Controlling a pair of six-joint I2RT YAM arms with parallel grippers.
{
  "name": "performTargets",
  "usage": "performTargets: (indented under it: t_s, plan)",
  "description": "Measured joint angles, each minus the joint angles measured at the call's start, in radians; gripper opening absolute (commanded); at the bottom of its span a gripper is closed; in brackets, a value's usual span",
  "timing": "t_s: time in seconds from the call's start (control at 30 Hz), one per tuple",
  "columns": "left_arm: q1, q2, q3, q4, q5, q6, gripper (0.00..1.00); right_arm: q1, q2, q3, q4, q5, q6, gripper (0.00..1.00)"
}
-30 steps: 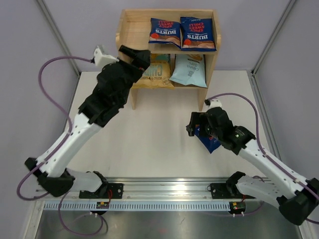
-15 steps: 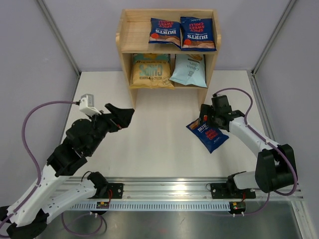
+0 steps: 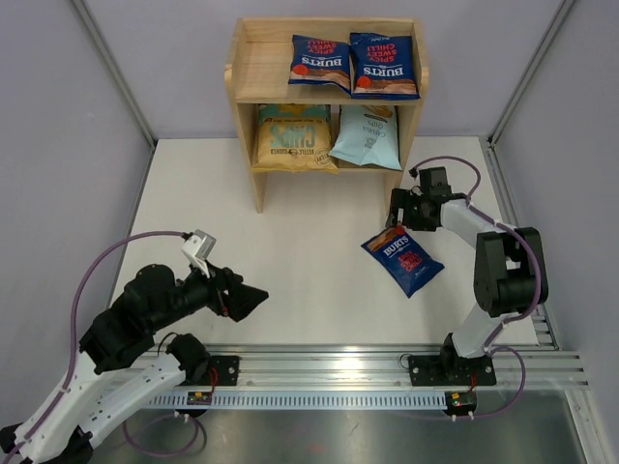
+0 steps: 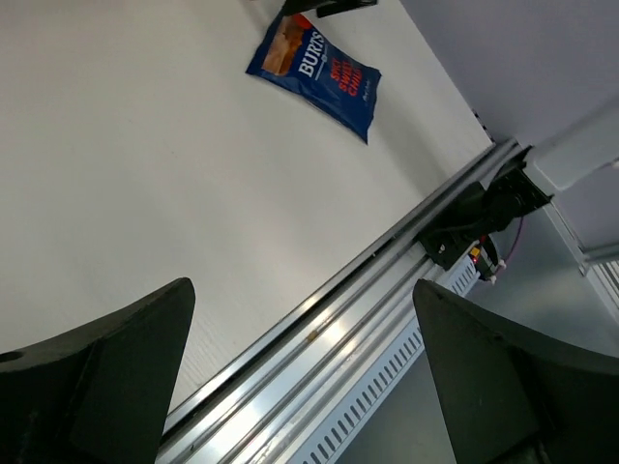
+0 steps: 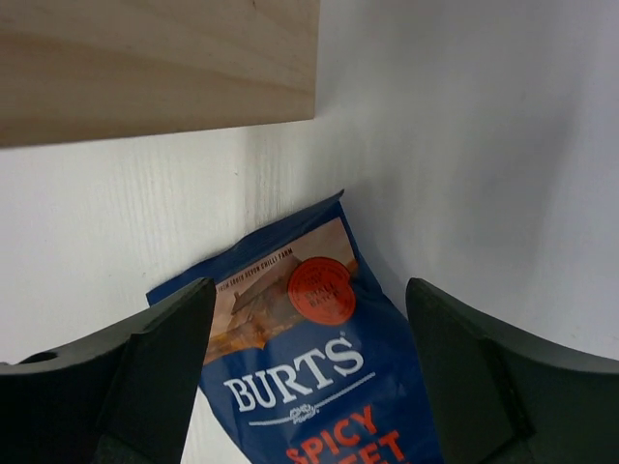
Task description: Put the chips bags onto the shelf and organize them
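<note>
The shelf (image 3: 263,70) stands at the back of the table. Two dark blue Burts chips bags (image 3: 320,63) (image 3: 384,66) lie on its upper tier. On the lower tier are a tan Chips bag (image 3: 293,137) and a pale blue bag (image 3: 367,136). A third Burts bag (image 3: 403,259) (image 5: 309,387) (image 4: 314,72) lies flat on the table, right of centre. My right gripper (image 3: 398,217) (image 5: 308,295) hovers open over that bag's top edge, its fingers either side and apart from it. My left gripper (image 3: 253,302) (image 4: 300,295) is open and empty, high above the table at the near left.
The shelf's right side panel (image 5: 145,68) is just beyond my right gripper. A metal rail (image 3: 319,365) (image 4: 319,329) runs along the table's near edge, under my left gripper's view. Grey walls close in the table on the left, back and right.
My left arm has drawn back from the shelf to the near left of the table. My right gripper has shifted toward the shelf's right leg, uncovering the Burts bag on the table.
</note>
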Motion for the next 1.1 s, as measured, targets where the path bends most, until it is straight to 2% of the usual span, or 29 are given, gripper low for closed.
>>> performTargets:
  t_s: [0.13, 0.17, 0.27, 0.3, 0.37, 0.4, 0.47, 0.5, 0.53, 0.8, 0.93, 1.1]
  plan:
    - [0.0, -0.064, -0.008, -0.011, 0.072, 0.03, 0.99, 0.001, 0.072, 0.003, 0.018, -0.029, 0.006, 0.68]
    - [0.0, -0.072, -0.012, -0.012, 0.082, 0.035, 0.99, 0.001, 0.083, 0.003, 0.018, -0.029, 0.012, 0.6]
    - [0.0, -0.092, -0.017, -0.023, 0.092, 0.043, 0.99, 0.002, 0.094, 0.002, 0.018, -0.021, 0.032, 0.5]
    - [0.0, -0.096, -0.017, -0.025, 0.092, 0.043, 0.99, 0.002, 0.092, 0.001, 0.022, -0.017, 0.04, 0.42]
    - [0.0, -0.1, -0.018, -0.025, 0.092, 0.044, 0.99, 0.003, 0.085, -0.012, 0.033, -0.006, 0.055, 0.33]
    - [0.0, -0.101, -0.018, -0.025, 0.092, 0.044, 0.99, 0.003, 0.08, -0.02, 0.036, -0.003, 0.064, 0.22]
    - [0.0, -0.101, -0.019, -0.026, 0.088, 0.044, 0.99, 0.003, 0.065, -0.043, 0.049, -0.003, 0.081, 0.13]
    - [0.0, -0.101, -0.019, -0.027, 0.084, 0.043, 0.99, 0.003, 0.056, -0.054, 0.054, -0.003, 0.092, 0.03]
    - [0.0, -0.101, -0.019, -0.029, 0.076, 0.043, 0.99, 0.003, 0.048, -0.064, 0.058, -0.004, 0.1, 0.0]
    - [0.0, -0.089, -0.071, 0.013, -0.059, -0.022, 0.99, 0.013, -0.177, -0.209, 0.113, -0.042, 0.264, 0.0]
    - [0.0, -0.051, -0.229, 0.187, -0.061, -0.066, 0.99, 0.066, -0.343, -0.269, 0.168, -0.04, 0.407, 0.0]
    - [-0.027, 0.076, -0.434, 0.531, -0.05, -0.093, 0.99, 0.196, -0.506, -0.336, 0.228, -0.01, 0.609, 0.0]
